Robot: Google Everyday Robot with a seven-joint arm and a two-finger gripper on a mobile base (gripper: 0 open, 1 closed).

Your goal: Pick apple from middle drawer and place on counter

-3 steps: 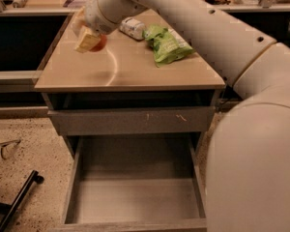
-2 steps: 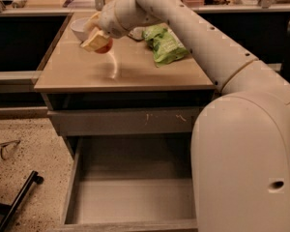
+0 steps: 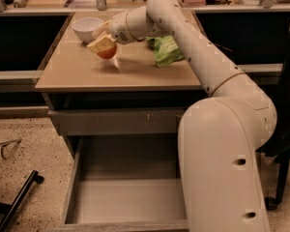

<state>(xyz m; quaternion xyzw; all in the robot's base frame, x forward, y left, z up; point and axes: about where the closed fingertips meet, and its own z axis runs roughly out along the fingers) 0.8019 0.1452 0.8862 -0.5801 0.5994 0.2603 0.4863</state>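
**Apple held low over the counter, drawer open below**

The apple is in the gripper, low over the left-far part of the counter. Only its red-orange underside shows beneath the pale yellowish fingers, which are clamped on it from above and from the side. It sits very close to the glossy tan surface, and a bright reflection lies on the top just to its right. Whether it touches the counter or hangs just above it cannot be told from this angle.

Just beyond the gripper to the far left stands a white bowl, close to the fingers but apart from them. To the right, past the wrist, a crumpled green bag lies on the counter, partly behind the white arm, which reaches across from the right.

Below the counter edge is a shut grey drawer front with a few pale scratch marks. Under that the middle drawer stands pulled out toward the near side, its smooth grey floor and low side walls in view. The robot body covers its right end.

On the speckled floor at the near left lies a black bar.
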